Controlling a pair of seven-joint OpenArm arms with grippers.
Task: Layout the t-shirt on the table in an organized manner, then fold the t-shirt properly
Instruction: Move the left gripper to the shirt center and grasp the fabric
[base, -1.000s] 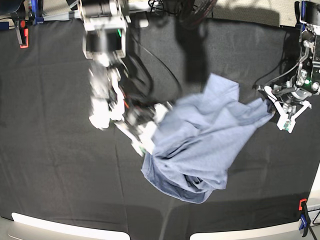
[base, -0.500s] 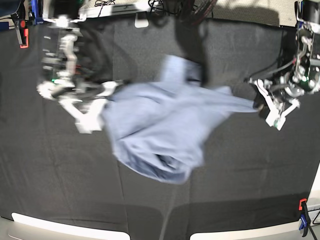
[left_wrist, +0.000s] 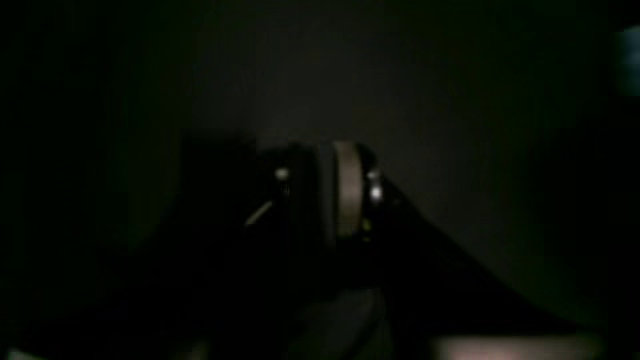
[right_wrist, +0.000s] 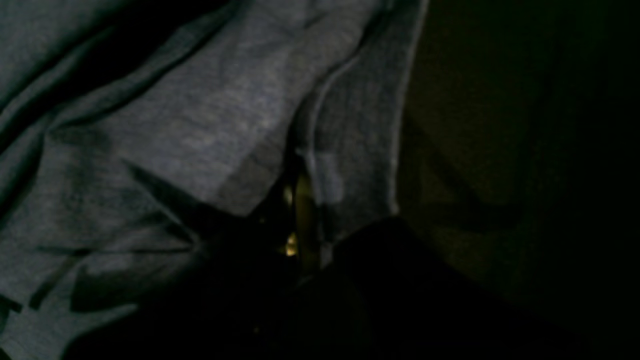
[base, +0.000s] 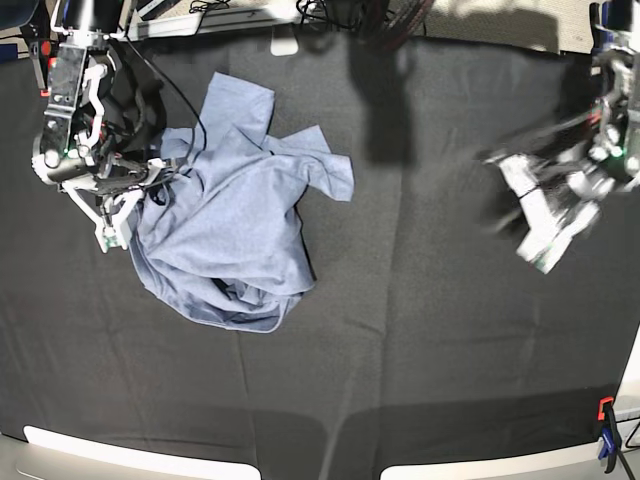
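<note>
The table (base: 420, 330), a wide spread of wrinkled black cloth, fills the base view, with an orange and blue clip (base: 604, 432) at its lower right edge. On the left part of it lies the t-shirt (base: 230, 215), light heathered blue-grey, bunched and creased with one sleeve-like flap pointing to the far edge and another to the right; no lettering shows. The right gripper (base: 128, 200) sits at the shirt's left edge with its jaws pinched together on the fabric. The left gripper (base: 545, 225) hangs well apart from the shirt over bare cloth on the right side, smeared by motion, its jaws slightly parted; nothing is between them. A second ago the shirt was stretched between both grippers near the table's middle; since then it has been dragged leftward, the left gripper has let go of its corner, and the cloth has slumped into a heap. The right wrist view alone shows a hemmed edge of the shirt running down into the dark fingers; the left wrist view is almost black, giving only dim metal gripper parts over the dark table.
</note>
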